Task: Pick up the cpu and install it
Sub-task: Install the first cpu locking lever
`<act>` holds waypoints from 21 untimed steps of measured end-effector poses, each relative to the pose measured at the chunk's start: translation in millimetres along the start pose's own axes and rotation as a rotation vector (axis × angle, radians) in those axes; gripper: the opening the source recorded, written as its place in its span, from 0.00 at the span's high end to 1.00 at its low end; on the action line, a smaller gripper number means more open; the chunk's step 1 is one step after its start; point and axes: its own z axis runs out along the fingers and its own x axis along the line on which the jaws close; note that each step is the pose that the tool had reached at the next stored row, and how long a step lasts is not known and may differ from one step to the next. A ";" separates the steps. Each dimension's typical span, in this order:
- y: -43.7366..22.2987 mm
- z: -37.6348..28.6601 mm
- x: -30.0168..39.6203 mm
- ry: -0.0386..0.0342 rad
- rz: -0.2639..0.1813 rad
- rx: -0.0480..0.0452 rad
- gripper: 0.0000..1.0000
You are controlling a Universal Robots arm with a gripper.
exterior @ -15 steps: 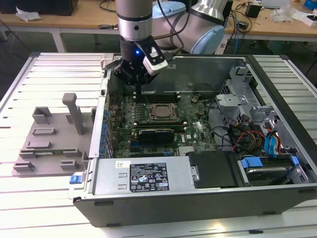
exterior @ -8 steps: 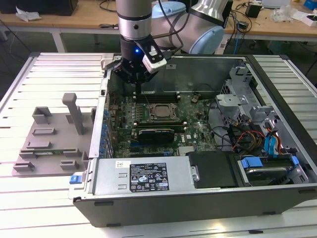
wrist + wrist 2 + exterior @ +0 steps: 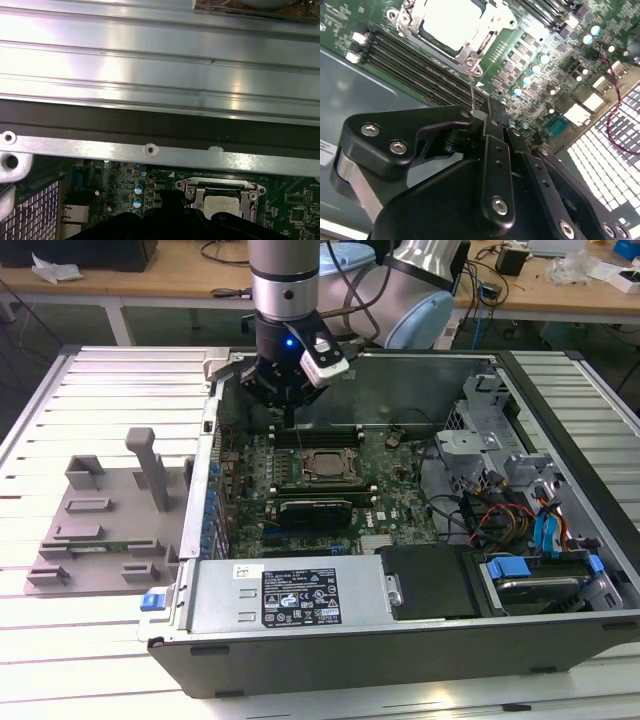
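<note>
Open grey metal computer case point(image 3: 420, 645) lies on slatted table w/ green motherboard point(image 3: 405, 508) inside. Black gripper point(image 3: 288, 418) hangs over the steel socket frame point(image 3: 492, 22). The cpu point(image 3: 450, 22), a flat silvery square chip, sits in that frame already. Fingers look pinched shut on thin wire latch lever point(image 3: 472, 87) – so prob. the locking step. Next move calls for a firm pinch and a gentle arc, no side pull.

Silver-and-pale-blue arm point(image 3: 420, 285) with a blue-lit black wrist and silver-screwed black fingers point(image 3: 492, 165).
</note>
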 end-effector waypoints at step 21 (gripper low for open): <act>-2.6 0.6 -31.5 0.0030 0.000 -0.0001 0.89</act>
